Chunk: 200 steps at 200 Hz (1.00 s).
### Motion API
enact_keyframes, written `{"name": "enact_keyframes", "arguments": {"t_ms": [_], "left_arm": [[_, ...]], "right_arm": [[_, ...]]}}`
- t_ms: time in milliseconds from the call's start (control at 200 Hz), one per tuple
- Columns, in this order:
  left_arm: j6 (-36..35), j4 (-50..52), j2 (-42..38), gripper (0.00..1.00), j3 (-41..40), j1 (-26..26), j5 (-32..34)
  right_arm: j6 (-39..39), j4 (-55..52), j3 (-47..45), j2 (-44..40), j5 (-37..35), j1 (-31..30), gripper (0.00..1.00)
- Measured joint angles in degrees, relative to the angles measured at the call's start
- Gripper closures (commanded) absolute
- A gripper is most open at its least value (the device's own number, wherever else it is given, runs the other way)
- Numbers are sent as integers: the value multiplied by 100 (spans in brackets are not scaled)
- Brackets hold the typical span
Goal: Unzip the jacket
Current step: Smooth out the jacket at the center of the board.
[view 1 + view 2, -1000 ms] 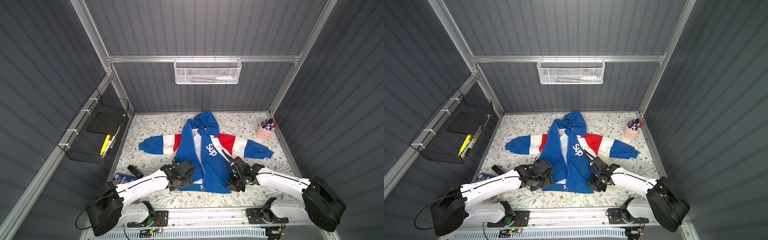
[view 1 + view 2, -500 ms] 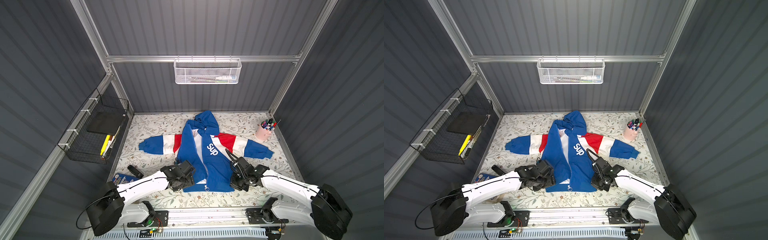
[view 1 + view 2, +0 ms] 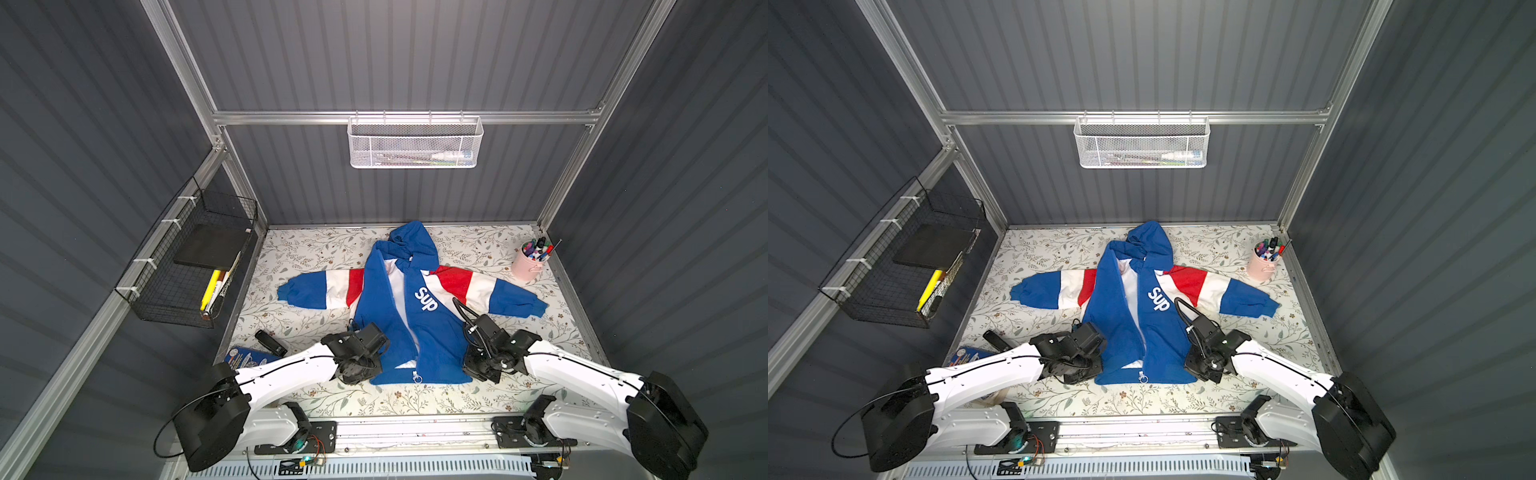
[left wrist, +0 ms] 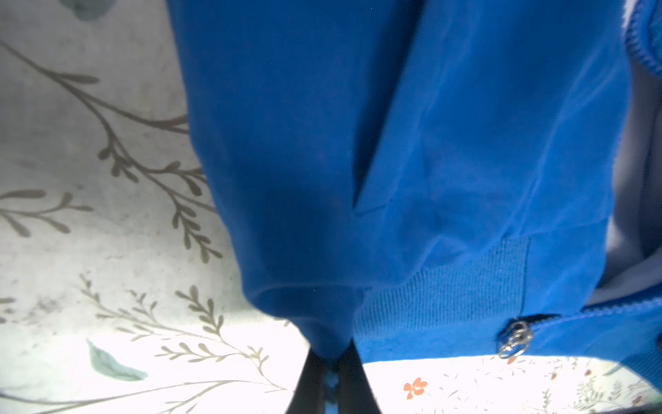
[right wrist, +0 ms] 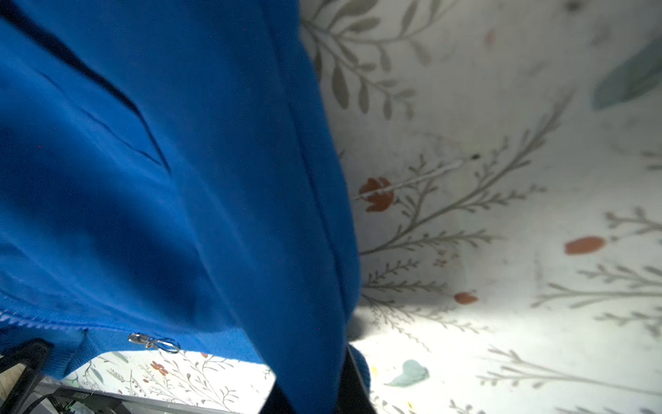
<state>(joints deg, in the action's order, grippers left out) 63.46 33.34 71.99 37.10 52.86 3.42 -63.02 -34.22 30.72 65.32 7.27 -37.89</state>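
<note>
— What changed in the last second?
— The left fingers [image 4: 308,389] closed; now they pinch the jacket [image 3: 436,332] at its lower corner.
— And the right fingers [image 5: 353,390]?
— Narrow, with blue cloth between them, at the other lower corner.
— Where is the jacket?
— Flat on the bench [image 3: 316,249], sleeves spread, zipper ring [image 3: 417,377] at the hem.

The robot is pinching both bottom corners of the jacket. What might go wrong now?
1. The zipper pull sits at the hem and seems to join both sides there, so tugging them apart might only stretch the jacket.
2. The left gripper and right gripper each pinch just a small fold of fabric, which may slip out.
</note>
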Motion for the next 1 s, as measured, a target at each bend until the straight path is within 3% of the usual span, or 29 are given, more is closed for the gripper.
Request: {"name": "enact_keyframes", "arguments": {"t_ms": [305,565,645,926,1001], "left_arm": [[0,46,-662,100,-120,0,-221],[-142,-225,-1165,100,-573,0,-824],[-168,-291,-1300,77,-758,0,-981],[-9,-125,-1351,45,-763,0,-1021],[22,-118,-1305,43,-514,-2,-914]], "right_arm": [[9,-337,0,-238,-269,273,89],[111,-581,26,-229,-428,505,88],[157,-669,74,-212,-468,540,87],[267,-1032,284,-227,-525,566,81],[308,-1165,286,-391,-479,566,81]]}}
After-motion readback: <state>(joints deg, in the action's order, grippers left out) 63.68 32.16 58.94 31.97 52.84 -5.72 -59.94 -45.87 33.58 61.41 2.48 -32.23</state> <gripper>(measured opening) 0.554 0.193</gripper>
